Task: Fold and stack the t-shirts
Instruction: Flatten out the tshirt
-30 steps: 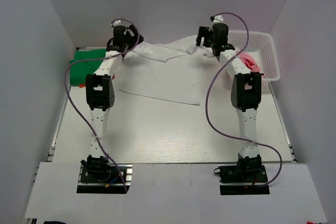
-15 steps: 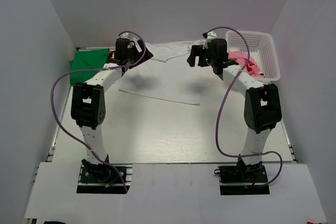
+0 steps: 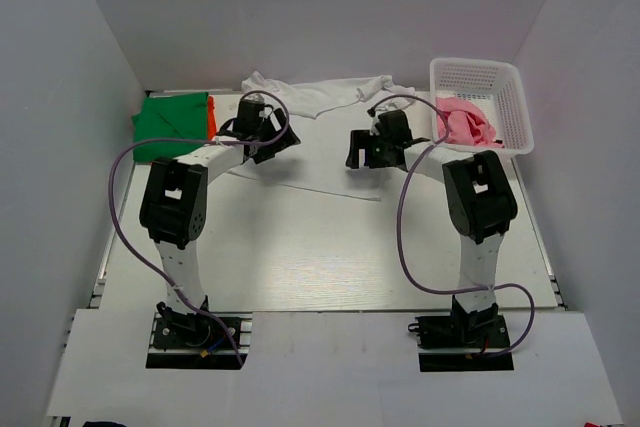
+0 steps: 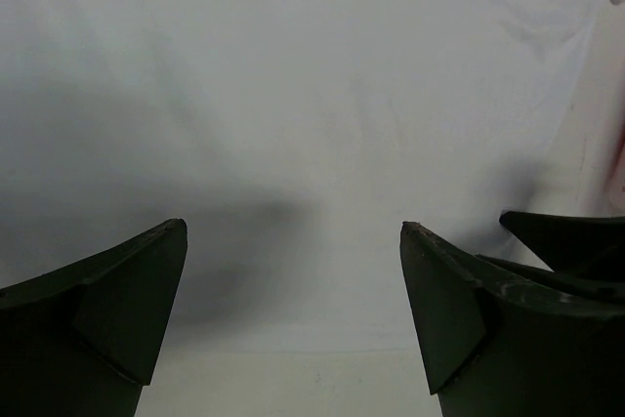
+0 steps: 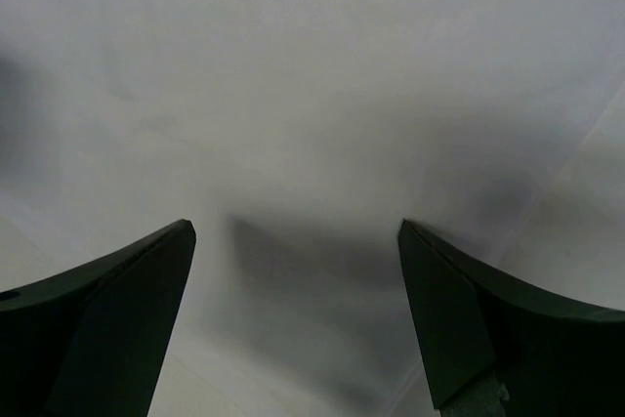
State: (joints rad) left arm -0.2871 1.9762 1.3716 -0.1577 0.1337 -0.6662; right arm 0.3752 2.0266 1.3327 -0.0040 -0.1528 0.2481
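White shirt [image 3: 315, 159] lies spread across the upper middle of the table [image 3: 320, 257], its top end bunched up toward the back wall. Green shirt [image 3: 168, 127] sits folded at upper left w/ a sliver of orange shirt [image 3: 211, 117] at its right edge. Pink shirt [image 3: 465, 122] is heaped in the basket [image 3: 480, 69] at upper right.

Left gripper [image 4: 293, 229]: fingers spread wide, nothing btwn them, only white cloth below. Right gripper [image 5: 296, 227]: same, wide apart and empty, over white cloth. Both hang over the shirt's mid section, one toward each side.

What could go wrong, as I see it:
- Fingers bite only the top layer, so the fold drags one layer and leaves the other flat.
- One side catches and the other misses, so the fold goes askew.
- Bunched top end gets folded in as is, making a lumpy result that won't stack well.
- Left arm works close to the green shirt and could nudge it.

Views: the top one gives the layout, i.e. where each shirt is and how both arms sit over the cloth, but the finger gap is too small to read there. The wrist views settle that and show the shadows under the fingers. How high the tips are off the cloth, can't tell.
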